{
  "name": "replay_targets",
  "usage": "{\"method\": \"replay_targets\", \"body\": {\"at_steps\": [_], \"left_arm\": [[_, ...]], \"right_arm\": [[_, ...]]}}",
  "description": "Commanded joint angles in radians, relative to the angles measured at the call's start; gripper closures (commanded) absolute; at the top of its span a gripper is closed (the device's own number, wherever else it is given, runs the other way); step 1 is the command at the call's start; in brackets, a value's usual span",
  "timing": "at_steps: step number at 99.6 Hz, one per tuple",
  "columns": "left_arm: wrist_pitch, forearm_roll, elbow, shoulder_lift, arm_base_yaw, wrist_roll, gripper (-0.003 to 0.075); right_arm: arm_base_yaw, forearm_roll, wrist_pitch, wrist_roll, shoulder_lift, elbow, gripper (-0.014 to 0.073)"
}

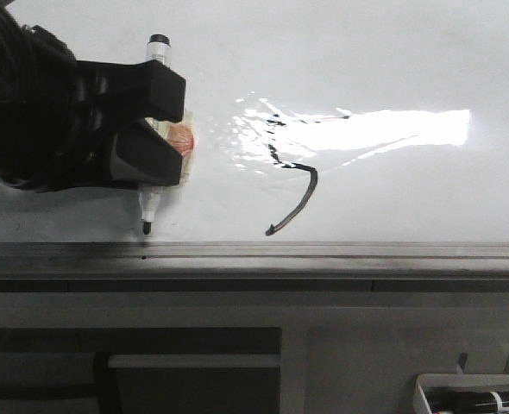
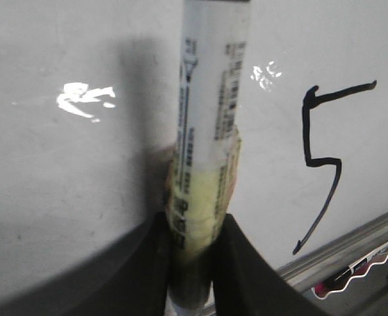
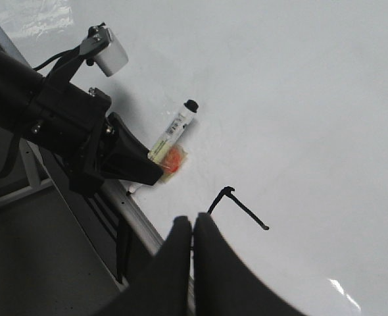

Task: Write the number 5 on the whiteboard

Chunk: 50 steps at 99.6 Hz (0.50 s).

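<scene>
Left gripper (image 1: 164, 125) at the left part of the whiteboard (image 1: 392, 52), jaws clamped on a marker pen (image 1: 151, 203). Pen runs roughly upright in the front view, black end cap toward the far side, dark tip toward the near edge, just short of the grey metal frame (image 1: 323, 252). Whether tip touches the board: cannot tell. Yellowish padding w/ a reddish patch (image 1: 181, 138) sits around the pen barrel betw. the jaws.

Number 5 (image 2: 322, 161) is drawn in black on the board, right of the pen and apart from it. Left wrist view shows it complete: top bar, vertical stroke, angular middle, long tail ending near the frame. In the front view the upper strokes are washed out by a bright glare patch (image 1: 392, 129); only the curved tail reads clearly.

Right gripper (image 3: 193, 230) hangs over the near frame edge, jaws closed w/ tips together, nothing betw. them.

White tray (image 1: 470, 392) w/ a spare marker at lower right, below the board edge. Grey cabinet front (image 1: 194, 345) below the frame.
</scene>
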Motion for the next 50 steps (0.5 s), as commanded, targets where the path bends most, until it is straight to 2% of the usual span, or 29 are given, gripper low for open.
{"method": "replay_targets", "body": {"at_steps": [1, 7, 19, 27, 50], "left_arm": [[-0.076, -0.045, -0.019, 0.001, 0.004, -0.007, 0.0717], [-0.080, -0.050, -0.019, 0.001, 0.004, -0.007, 0.0652], [-0.090, -0.050, -0.019, 0.001, 0.004, -0.007, 0.0421], [-0.105, -0.054, -0.019, 0.001, 0.004, -0.007, 0.0316], [-0.133, -0.058, -0.019, 0.001, 0.004, -0.007, 0.0286]], "right_arm": [[-0.009, -0.019, -0.069, 0.002, -0.001, -0.029, 0.0634], [-0.009, -0.019, -0.069, 0.002, -0.001, -0.029, 0.0634], [-0.009, -0.019, -0.069, 0.002, -0.001, -0.029, 0.0634], [-0.009, -0.019, -0.069, 0.002, -0.001, -0.029, 0.0634], [-0.009, -0.019, -0.069, 0.002, -0.001, -0.029, 0.0634]]}}
